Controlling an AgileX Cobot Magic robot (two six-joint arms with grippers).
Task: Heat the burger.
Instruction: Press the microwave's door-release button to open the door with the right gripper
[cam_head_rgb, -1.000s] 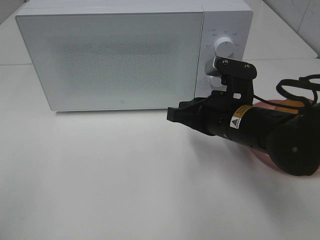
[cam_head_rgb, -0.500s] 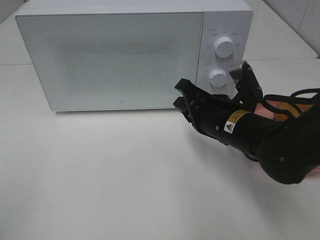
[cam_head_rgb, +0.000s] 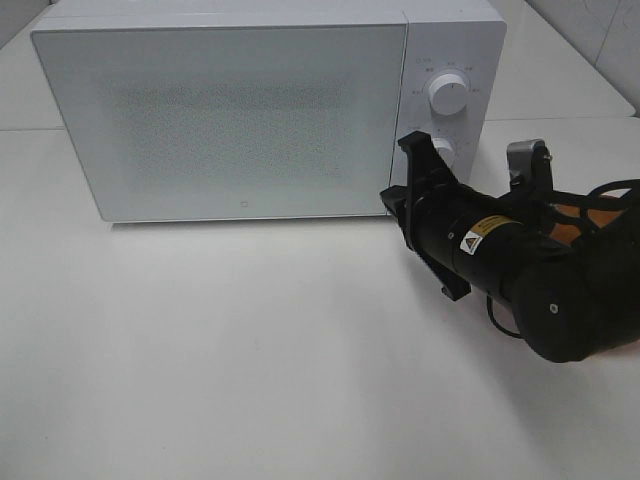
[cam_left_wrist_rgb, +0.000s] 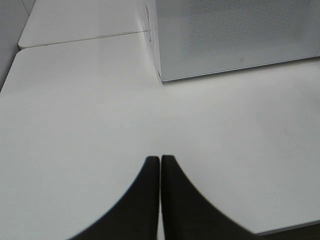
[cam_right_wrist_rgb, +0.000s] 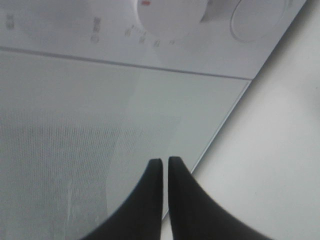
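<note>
My right end effector (cam_right_wrist_rgb: 161, 161) — closed, empty, like the left end effector (cam_left_wrist_rgb: 160, 159) — is at the microwave door (cam_head_rgb: 220, 120) edge; flush seam, I could skid off.

High camera faces microwave (cam_head_rgb: 220, 120); wrists share it, right closest.

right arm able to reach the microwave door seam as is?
Probably yes. The right gripper, shut, points at the microwave door close to its seam with the dial panel; nothing shows between them.
</note>
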